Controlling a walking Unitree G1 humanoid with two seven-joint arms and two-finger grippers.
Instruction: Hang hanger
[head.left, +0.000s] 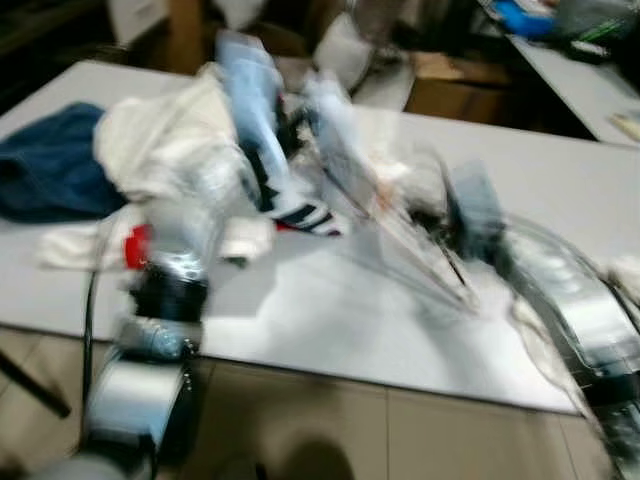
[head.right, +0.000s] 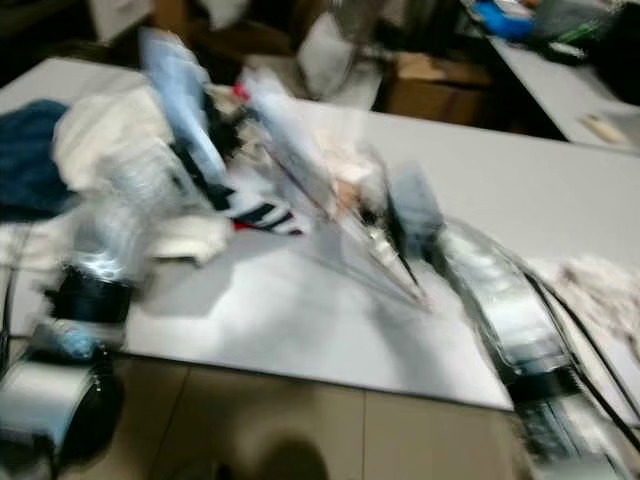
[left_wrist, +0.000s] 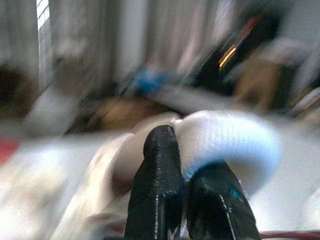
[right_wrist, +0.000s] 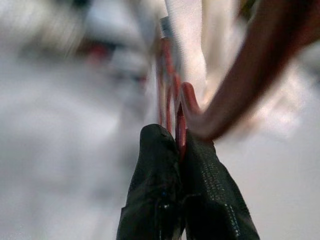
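Hanger (right_wrist: 172, 100), reddish wire, being pinched in closed right pincer (right_wrist: 180, 150) above white worktop (head.left: 330, 320); left pincer (left_wrist: 185, 172) clamping white garment (left_wrist: 225, 135) beside clothes pile (head.left: 160, 140) at far left. Hanging judged not yet done; no rail visible.

Thin red wire hanger (right_wrist: 172, 107), blurred, nipped between the right end effector (right_wrist: 181, 145) fingers, white cloth behind
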